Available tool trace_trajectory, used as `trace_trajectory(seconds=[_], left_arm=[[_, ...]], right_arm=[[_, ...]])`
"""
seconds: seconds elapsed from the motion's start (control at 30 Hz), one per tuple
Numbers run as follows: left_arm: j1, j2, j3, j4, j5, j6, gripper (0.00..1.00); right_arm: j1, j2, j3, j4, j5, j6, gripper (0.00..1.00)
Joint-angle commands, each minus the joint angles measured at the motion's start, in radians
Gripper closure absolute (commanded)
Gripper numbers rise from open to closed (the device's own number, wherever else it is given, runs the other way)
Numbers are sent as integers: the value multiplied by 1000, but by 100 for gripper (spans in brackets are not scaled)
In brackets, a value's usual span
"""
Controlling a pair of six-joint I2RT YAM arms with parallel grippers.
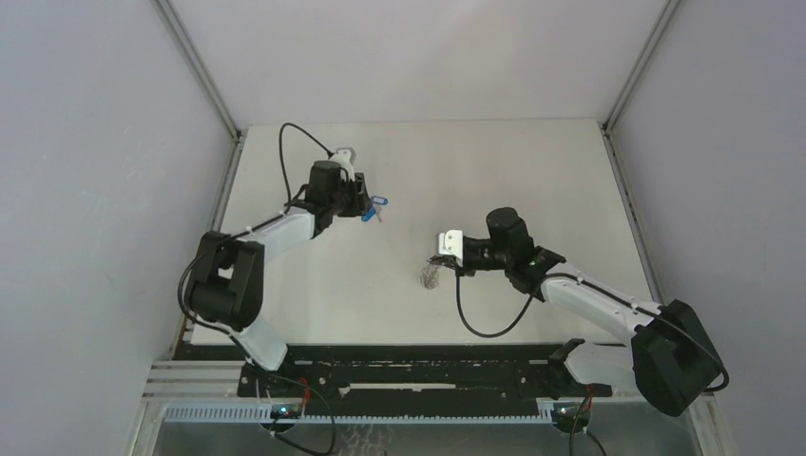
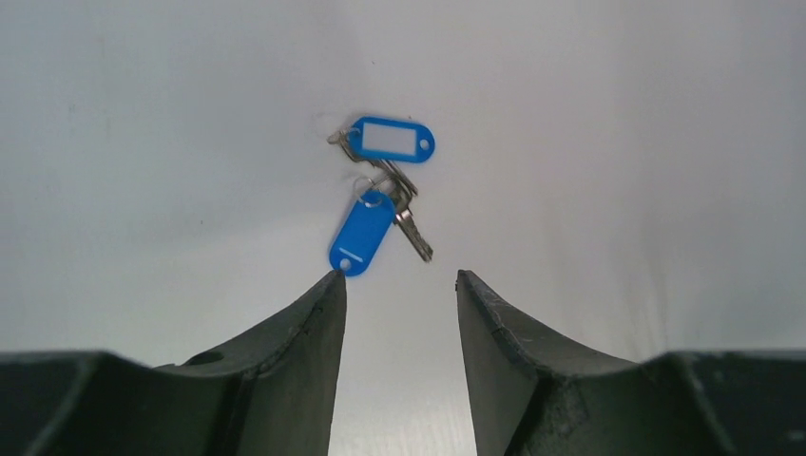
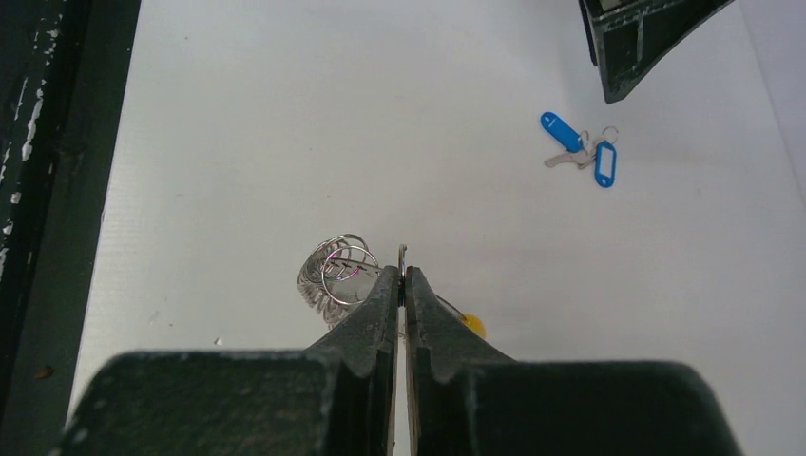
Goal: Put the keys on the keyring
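Keys (image 2: 385, 190): two small silver keys, bunched together with blades crossing, each on a blue plastic tag. Lying flat on the white table (image 1: 532, 171), left of its middle and towards the far side.

Upper tag (image 2: 394, 140): white label window facing up, set crosswise in the left wrist view.

Lower tag (image 2: 361, 233): plain blue face up, slanting down towards the left finger.

Left gripper (image 2: 399, 285): fingers spread well apart, gripping nothing. In the air just short of the keys, not touching them.

Keyring (image 3: 337, 275): silvery loops gathered in a small bunch near the middle of the table, well apart from the keys. Yellow part (image 3: 472, 325) showing just beyond the right-hand finger in the right wrist view.

Right gripper (image 3: 405, 275): fingers pressed almost together, pinching a thin silvery strand of the keyring between the tips. Bunch directly beside the fingertips; resting or raised, not discernible.
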Motion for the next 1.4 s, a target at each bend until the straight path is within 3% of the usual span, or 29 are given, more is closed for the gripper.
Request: trace_trajectory(seconds=[0.0,0.2,0.87,1.37], left_arm=[[24,87,155,-17,9,-45,50],[41,155,185,-35,96,-93,56],[53,291,218,40,29,-249,62],[61,350,267,36,45,-263,69]], right_arm=[[10,-46,-10,89,7,18,100],[10,-58,-14,91,6,15,100],[25,-59,-14,84,8,6,100],[30,-59,-14,83,5,3,100]])
